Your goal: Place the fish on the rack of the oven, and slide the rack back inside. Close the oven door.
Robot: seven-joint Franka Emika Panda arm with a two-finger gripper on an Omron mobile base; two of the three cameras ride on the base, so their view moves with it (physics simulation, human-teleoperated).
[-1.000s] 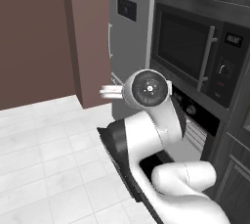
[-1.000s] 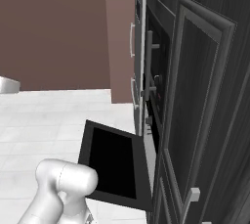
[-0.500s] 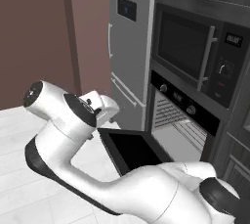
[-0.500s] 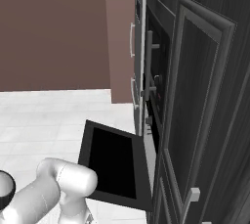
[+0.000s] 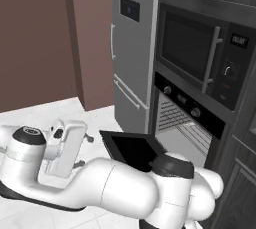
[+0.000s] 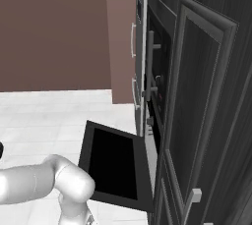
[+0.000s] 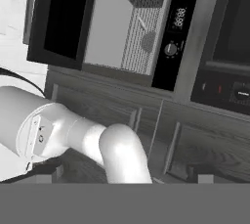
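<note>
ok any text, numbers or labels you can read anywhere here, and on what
Oven control strip display: pale digits, too blurred to read.
Microwave display: light marks, too small to read.
Fridge dark panel: no legible text.
Nothing else carries readable writing.

wall [image 5: 45, 33]: flat brown, behind and left | floor [image 5: 45, 118]: white tiles, pale grey joints | fridge [image 5: 132, 48]: tall, grey, 1 vertical and 1 horizontal bar handle, small dark panel | microwave [image 5: 200, 48]: black, built in, vertical bar handle | cabinets [image 6: 206, 111]: dark wood, framed doors | light: even, soft
</note>
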